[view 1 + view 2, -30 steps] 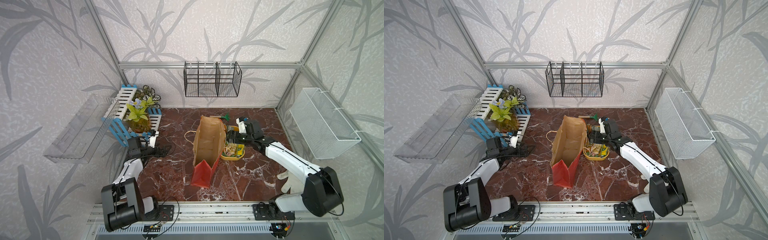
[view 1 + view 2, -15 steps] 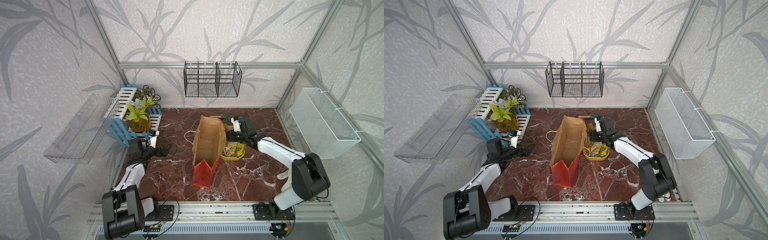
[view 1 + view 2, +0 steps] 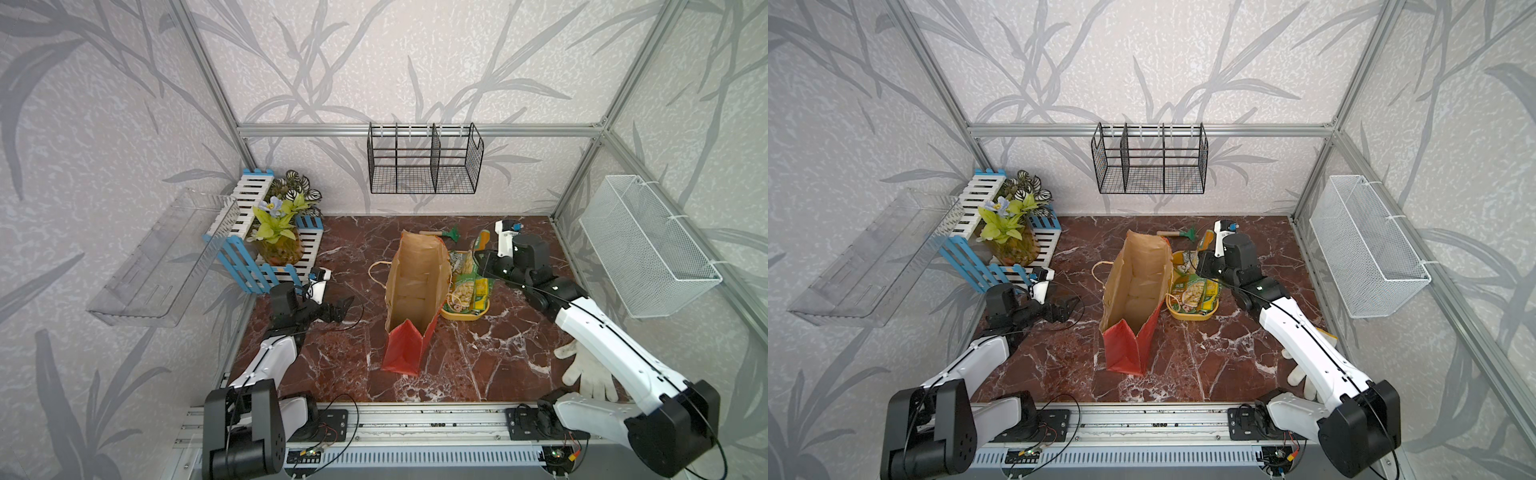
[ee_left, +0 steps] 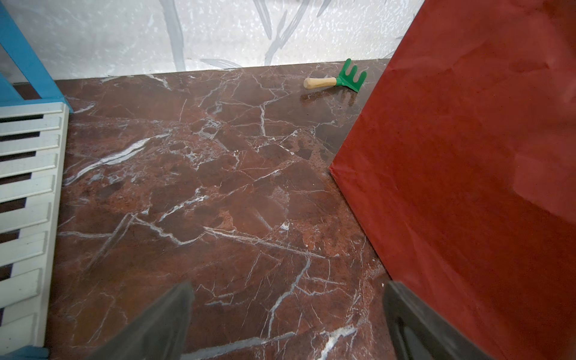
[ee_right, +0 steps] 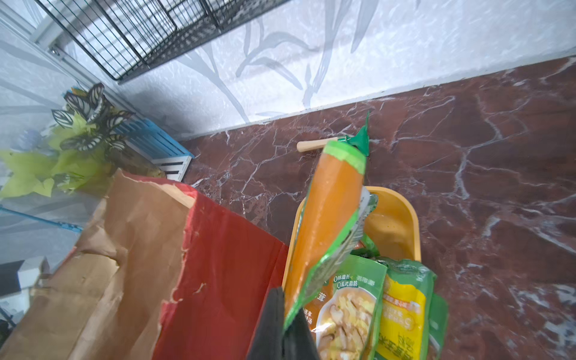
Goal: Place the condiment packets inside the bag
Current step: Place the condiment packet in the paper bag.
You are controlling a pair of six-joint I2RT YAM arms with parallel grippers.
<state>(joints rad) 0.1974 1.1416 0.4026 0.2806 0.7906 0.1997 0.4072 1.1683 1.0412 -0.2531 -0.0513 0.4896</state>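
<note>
R gripper (image 5: 285, 324) clamped on orange packet (image 5: 327, 212); L gripper (image 4: 286, 311) wide apart, empty, beside bag (image 4: 467, 156).

In the right wrist view the right tool (image 5: 285, 314) shows only as dark finger ends cut by the frame edge. They cover the end of the orange packet (image 5: 324, 218), which hides part of the green rake (image 5: 311, 145). The bag (image 5: 218, 265) runs out of frame, its base unseen. In both top views the bag wall hides the adjoining side of the yellow tub (image 3: 465, 316), the print on the packets (image 3: 467, 289) is too small to read, and the right arm covers part of the white glove (image 3: 579, 370). The left tool (image 4: 286, 290) looks blurred and cropped.
</note>
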